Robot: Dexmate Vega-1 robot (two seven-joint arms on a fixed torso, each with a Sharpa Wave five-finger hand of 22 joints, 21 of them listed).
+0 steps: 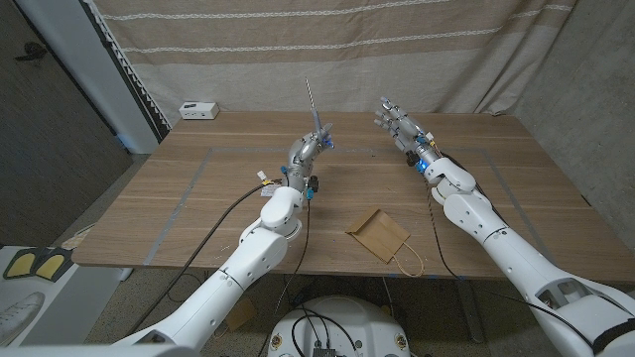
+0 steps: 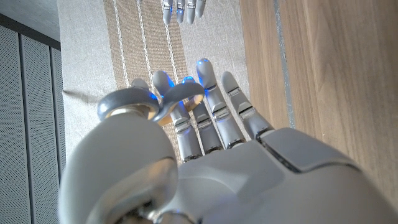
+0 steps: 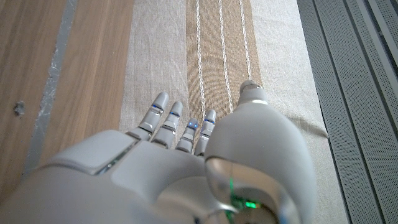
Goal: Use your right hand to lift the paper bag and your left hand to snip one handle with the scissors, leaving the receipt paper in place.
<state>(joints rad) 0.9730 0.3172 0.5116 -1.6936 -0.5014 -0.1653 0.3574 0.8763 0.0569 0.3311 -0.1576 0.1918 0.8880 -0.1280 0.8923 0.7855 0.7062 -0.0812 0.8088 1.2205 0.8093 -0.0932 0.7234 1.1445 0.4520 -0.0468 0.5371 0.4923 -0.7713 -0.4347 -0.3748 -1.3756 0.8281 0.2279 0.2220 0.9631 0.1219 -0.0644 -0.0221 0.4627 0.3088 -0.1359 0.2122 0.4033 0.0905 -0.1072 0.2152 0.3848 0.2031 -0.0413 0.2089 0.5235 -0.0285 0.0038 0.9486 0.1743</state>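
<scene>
The brown paper bag [image 1: 377,234] lies flat near the table's front edge, its thin handle [image 1: 408,261] trailing toward the edge. My left hand [image 1: 311,149] is raised over the middle of the table and holds the scissors [image 1: 310,107], whose blade points up. The scissors' blue handle loops [image 2: 181,93] sit around my left hand's fingers [image 2: 211,118]. My right hand [image 1: 398,124] is lifted over the far right part of the table, fingers [image 3: 176,124] stretched out and apart, holding nothing. Both hands are well beyond the bag and apart from it.
A small white box [image 1: 198,109] stands at the table's back left corner. A striped curtain [image 1: 327,50] hangs behind the table. Cables [image 1: 248,198] run along my left arm over the wood. My right hand's fingertips [image 2: 183,9] appear in the left wrist view.
</scene>
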